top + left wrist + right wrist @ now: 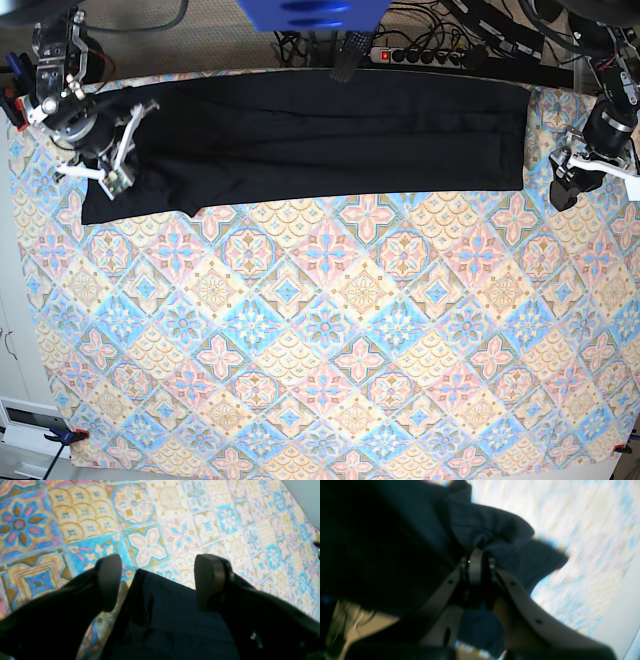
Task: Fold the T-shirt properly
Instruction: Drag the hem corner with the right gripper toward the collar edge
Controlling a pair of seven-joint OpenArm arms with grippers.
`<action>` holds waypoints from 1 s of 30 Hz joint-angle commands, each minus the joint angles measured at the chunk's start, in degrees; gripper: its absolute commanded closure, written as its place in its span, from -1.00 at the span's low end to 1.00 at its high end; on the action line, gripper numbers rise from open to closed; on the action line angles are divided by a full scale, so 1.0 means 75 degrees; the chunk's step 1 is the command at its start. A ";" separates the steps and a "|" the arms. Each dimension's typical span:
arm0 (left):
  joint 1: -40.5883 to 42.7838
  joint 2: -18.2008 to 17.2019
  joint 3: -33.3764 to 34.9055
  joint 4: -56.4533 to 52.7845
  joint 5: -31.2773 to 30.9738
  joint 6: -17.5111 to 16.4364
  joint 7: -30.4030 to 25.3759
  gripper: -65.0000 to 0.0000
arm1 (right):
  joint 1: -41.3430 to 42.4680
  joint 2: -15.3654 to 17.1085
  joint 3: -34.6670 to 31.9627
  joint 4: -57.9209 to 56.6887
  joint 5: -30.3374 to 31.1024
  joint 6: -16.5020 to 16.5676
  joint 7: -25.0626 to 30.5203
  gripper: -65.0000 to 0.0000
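The black T-shirt (330,140) lies as a long folded strip along the far side of the table. My right gripper (112,178) is at its left end. In the right wrist view it (476,555) is shut on a bunched fold of the T-shirt (495,527), and the picture is blurred. My left gripper (563,190) is just off the strip's right end, near the lower corner. In the left wrist view it (160,580) is open, its fingers (110,580) wide apart, with a corner of the T-shirt (170,620) lying between and below them, not gripped.
A tile-patterned cloth (330,340) covers the table. A power strip and cables (420,52) lie along the far edge behind the shirt. A blue object (310,12) hangs at the top centre. The table's right edge is close to the left arm.
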 commanded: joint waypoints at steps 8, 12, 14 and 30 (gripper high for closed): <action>-0.0029 -0.0108 -0.0048 0.0103 -0.0073 -0.0044 -0.0136 -0.38 | -0.0371 0.0115 0.0097 0.0128 0.0058 -0.0008 -0.0198 0.83; -0.0006 -0.0155 -0.0048 0.0103 -0.0050 -0.0044 -0.0136 -0.38 | -0.0312 0.0068 0.0531 0.0152 0.0046 -0.0032 -0.0866 0.35; 0.0006 -0.0155 -0.0037 0.0103 0.0220 -0.0044 -0.0136 -0.38 | -0.0324 0.0057 0.1035 0.0152 0.0046 -0.0032 -0.0854 0.20; 0.0111 -0.0659 0.1218 -0.1257 0.3291 -0.0736 -0.0136 -0.39 | -0.0289 -0.0166 0.1035 0.0527 0.0081 -0.0032 -0.0327 0.20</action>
